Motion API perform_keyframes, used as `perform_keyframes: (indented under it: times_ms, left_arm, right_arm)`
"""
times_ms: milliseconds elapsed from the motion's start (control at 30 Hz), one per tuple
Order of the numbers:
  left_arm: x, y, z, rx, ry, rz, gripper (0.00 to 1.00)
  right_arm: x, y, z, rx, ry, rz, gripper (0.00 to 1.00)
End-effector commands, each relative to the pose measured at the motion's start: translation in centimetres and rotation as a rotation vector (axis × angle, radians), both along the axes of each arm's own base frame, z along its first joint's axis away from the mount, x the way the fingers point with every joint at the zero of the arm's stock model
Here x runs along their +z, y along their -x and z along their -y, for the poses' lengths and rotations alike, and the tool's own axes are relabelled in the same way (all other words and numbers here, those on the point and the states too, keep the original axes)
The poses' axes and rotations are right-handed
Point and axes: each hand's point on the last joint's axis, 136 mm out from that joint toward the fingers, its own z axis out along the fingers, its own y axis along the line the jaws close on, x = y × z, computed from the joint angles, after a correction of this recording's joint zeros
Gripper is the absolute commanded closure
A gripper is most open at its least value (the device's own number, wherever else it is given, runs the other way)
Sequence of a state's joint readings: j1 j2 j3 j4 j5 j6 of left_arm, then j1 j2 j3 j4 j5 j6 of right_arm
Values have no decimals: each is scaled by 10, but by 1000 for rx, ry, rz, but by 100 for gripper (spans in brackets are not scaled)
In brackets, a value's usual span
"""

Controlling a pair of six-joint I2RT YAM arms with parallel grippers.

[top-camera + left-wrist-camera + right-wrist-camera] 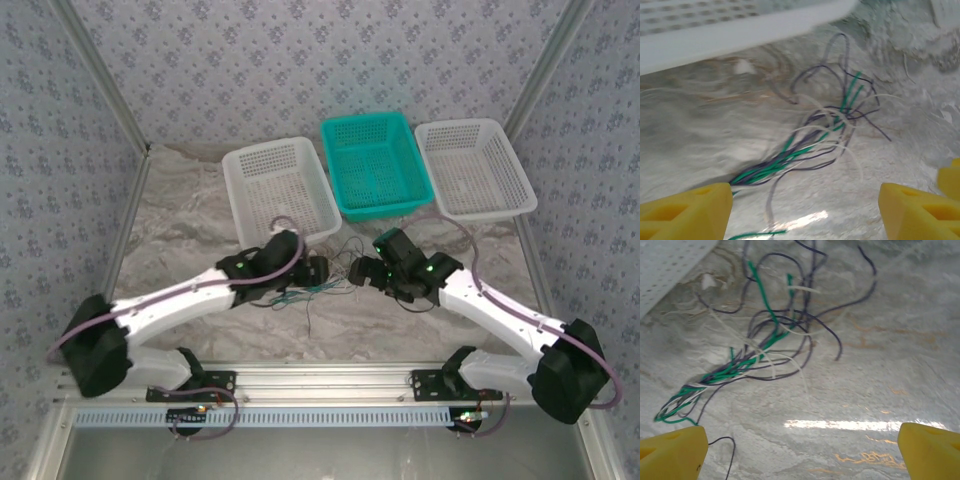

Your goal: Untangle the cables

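Overhead, cables (316, 286) barely show between left tool (325, 271) and right tool (355, 272), both gaping empty.

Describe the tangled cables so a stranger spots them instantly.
Find the teal basket at the table's far edge. Nearer, between left gripper and right gripper, lie the cables: hair-thin green, dark and whitish strands, not the thick purple arm cables.

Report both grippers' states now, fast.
Left gripper: open, nothing clamped; wires lie just ahead of its fingers.
Right gripper: open wide, holding nothing.
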State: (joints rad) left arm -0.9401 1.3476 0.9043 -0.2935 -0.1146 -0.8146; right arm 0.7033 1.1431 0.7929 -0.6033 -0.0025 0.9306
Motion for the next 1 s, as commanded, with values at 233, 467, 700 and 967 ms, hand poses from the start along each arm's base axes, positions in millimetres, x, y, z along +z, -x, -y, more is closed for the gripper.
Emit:
perform_keyframes:
  times_ms: [233,467,700,967]
  left_arm:
    - [-38,-11,63,-78,27,-51,35]
    - [-73,-30,69,-22,-108,-78,46]
    - [-78,-43,69,-16,-189,-37,88]
    - [-2,-25,95,-137,46,-19,100]
  right_arm:
    - [8,13,55,-208,39,53,0]
    - [8,17,68,-266,18,60,0]
    - [8,19,70,-265,20,51,0]
    - [52,-2,34,81,7,405,0]
